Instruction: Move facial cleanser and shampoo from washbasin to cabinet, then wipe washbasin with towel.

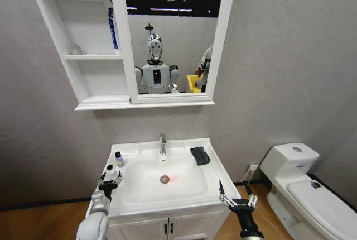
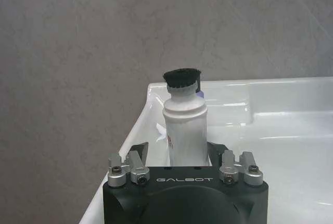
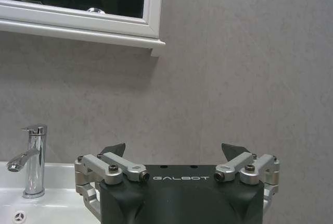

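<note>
L hand (image 1: 109,183) closing on white bottle (image 2: 184,130) at basin (image 1: 167,204) left edge; bottle base hidden, label unreadable. R hand (image 1: 239,201) spread apart, front-right corner.

- the washbasin (image 1: 215,180) sits on a two-door vanity (image 1: 167,228), tap (image 1: 163,144) at the middle of its back edge, drain (image 1: 164,179) in the bowl
- towel (image 1: 199,155) lies on the back right corner
- two bottles along the left edge: small one (image 1: 119,159) further back, the other (image 2: 184,125) nearer the front, between the left gripper (image 1: 109,183) fingers
- right gripper (image 1: 238,201) is at the front right corner
- cabinet (image 1: 89,56) hangs above, shelves left of the mirror (image 1: 170,33)
- toilet (image 1: 304,190) is off to the right
</note>
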Robot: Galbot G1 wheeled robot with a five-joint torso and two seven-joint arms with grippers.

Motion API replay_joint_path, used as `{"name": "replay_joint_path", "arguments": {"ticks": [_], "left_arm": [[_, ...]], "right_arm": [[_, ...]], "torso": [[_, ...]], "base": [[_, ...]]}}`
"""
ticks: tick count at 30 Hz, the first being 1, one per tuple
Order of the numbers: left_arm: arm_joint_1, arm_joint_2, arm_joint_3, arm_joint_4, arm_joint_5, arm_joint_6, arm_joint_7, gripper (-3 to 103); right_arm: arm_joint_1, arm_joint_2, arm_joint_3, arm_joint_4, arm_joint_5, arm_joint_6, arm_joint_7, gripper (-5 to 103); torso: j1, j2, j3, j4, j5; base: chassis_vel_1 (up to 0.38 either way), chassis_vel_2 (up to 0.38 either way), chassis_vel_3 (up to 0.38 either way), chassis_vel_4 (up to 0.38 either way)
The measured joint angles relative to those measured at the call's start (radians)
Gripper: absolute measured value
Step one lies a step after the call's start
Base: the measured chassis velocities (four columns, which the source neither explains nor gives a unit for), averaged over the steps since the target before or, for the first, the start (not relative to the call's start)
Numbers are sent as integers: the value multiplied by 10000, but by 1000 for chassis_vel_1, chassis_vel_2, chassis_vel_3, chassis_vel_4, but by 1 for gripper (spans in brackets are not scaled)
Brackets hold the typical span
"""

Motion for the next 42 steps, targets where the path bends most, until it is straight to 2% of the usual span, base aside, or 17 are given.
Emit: {"name": "replay_joint_path", "arguments": {"ticks": [2,3,9,18,21,23,24,26,27,29,30,33,35,37,38,39,42], "left_arm": [[8,-3,-12,63,-85,-2,5,56],[8,-3,-12,63,-85,-2,5,56],[78,46,-46,-35,-215,-5,35,33],[226,387,-52,-829,-524,158,-4,32],[301,921,-41,-1526,-851,408,-127,32],[323,1723,-72,-2269,-1268,949,-424,32],[323,1723,-72,-2269,-1268,949,-424,32],[147,2896,-193,-3145,-2440,1947,-931,32],[147,2896,-193,-3145,-2440,1947,-931,32],[-169,4050,-362,-3838,-4025,3084,-1458,32],[-169,4050,-362,-3838,-4025,3084,-1458,32],[-848,5791,-563,-4308,-6474,4423,-1867,32],[-1101,6141,-592,-4308,-6810,4597,-1898,32],[-1990,7089,-547,-4117,-7944,4999,-2120,32],[-1990,7089,-547,-4117,-7944,4999,-2120,32],[-2789,7695,-366,-3913,-8896,5255,-2407,32],[-3929,8358,-26,-3478,-9729,5514,-2504,32]], "right_arm": [[-8,28,-8,5,-12,-3,4,100],[-8,28,-8,5,-12,-3,4,100],[-15,42,-20,44,-31,-9,16,100],[-41,35,-23,88,-37,-18,39,100],[-35,-11,-40,93,-38,-23,34,100],[-23,-70,-53,93,-40,-59,-34,100],[-23,-70,-53,93,-40,-59,-34,100],[13,-135,-64,70,-39,-107,-113,100],[13,-135,-64,70,-39,-107,-113,100],[74,-165,-87,64,-39,-149,-142,100],[74,-165,-87,64,-39,-149,-142,100],[138,-188,-94,16,-57,-151,-193,100],[141,-187,-97,8,-61,-149,-198,100],[118,-179,-96,8,-66,-137,-213,100],[118,-179,-96,8,-66,-137,-213,100],[105,-175,-90,21,-68,-130,-218,100],[102,-178,-66,48,-67,-125,-220,100]], "torso": [[-1,0,0,0,0],[-1,0,0,0,0],[0,0,0,0,-1],[-1,0,0,0,-2],[-1,0,0,-2,-1],[-2,1,0,0,0],[-2,1,0,0,0],[-2,0,0,1,-4],[-2,0,0,1,-4],[-2,0,-1,-1,-1],[-2,0,-1,-1,-1],[-2,0,0,-2,0],[-2,0,0,-1,0],[-2,0,0,0,-5],[-2,0,0,0,-5],[-1,0,0,0,-3],[-2,0,0,-4,-2]], "base": [[0,0,0,0],[0,0,0,0],[0,0,0,0],[0,0,0,0],[0,0,0,0],[0,0,0,0],[0,0,0,0],[0,0,0,0],[0,0,0,0],[0,0,0,0],[0,0,0,0],[0,0,0,0],[0,0,0,0],[0,0,0,0],[0,0,0,0],[0,0,0,0],[0,0,0,0]]}}
